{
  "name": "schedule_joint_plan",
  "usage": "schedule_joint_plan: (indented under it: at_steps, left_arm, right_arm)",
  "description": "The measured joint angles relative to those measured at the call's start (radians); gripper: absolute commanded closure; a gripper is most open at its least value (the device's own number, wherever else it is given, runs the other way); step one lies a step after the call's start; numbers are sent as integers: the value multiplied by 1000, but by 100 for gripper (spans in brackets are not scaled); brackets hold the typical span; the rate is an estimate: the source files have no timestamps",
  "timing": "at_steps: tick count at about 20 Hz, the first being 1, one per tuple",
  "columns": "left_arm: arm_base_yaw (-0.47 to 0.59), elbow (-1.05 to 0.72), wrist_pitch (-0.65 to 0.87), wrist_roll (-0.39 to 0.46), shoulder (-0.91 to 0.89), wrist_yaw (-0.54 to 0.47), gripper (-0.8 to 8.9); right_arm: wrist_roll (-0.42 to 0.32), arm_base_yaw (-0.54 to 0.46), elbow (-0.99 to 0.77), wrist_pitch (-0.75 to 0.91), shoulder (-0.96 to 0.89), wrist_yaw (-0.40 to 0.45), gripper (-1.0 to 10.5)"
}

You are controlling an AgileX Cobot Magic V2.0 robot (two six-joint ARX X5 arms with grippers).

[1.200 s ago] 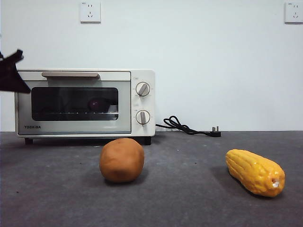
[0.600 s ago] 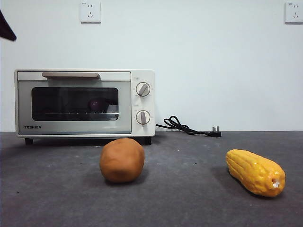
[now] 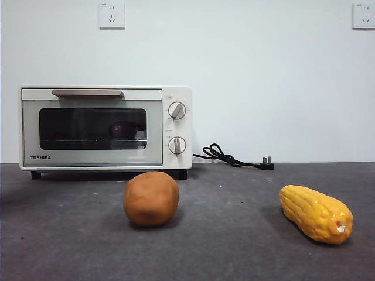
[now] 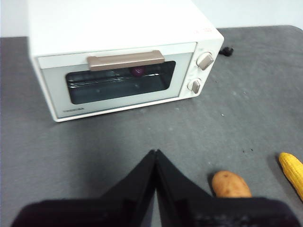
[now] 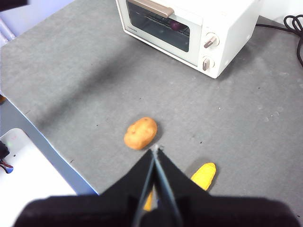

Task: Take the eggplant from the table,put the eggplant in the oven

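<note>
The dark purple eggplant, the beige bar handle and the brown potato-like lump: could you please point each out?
Dark purple eggplant (image 3: 122,129), front view: its rounded body behind the oven's glass door.
Beige bar handle (image 4: 125,60), left wrist view: the bar's middle.
Brown potato-like lump (image 5: 140,133), right wrist view: its upper face.

Cream, grey, purple, brown and yellow against a white wall.

The oven (image 3: 105,127) is cream-white with a dark glass door, a beige bar handle (image 3: 87,92), pale round knobs and dark "TOSHIBA" lettering; through the glass the eggplant (image 3: 122,129) shows as a dim, dark purple patch. The table (image 3: 234,246) is matte dark grey with a felt-like grain. The round lump (image 3: 151,198) is plain orange-brown, faintly speckled in the right wrist view. The corn cob (image 3: 316,213) is bright yellow, ribbed with rows of kernels, paler at its cut end. The cord (image 3: 231,157) is black. Both pincers, left (image 4: 155,152) and right (image 5: 155,147), are matte black.
</note>
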Motion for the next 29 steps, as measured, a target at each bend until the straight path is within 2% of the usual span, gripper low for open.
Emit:
schedule_joint_plan:
  at_steps: [6,29]
  left_arm:
    - [0,0,-9,-3,-104,-46,818]
    - [0,0,-15,-3,-61,-45,818]
  right_arm:
    - [0,0,0,0,0,0,946]
    - [0,0,0,0,0,0,946]
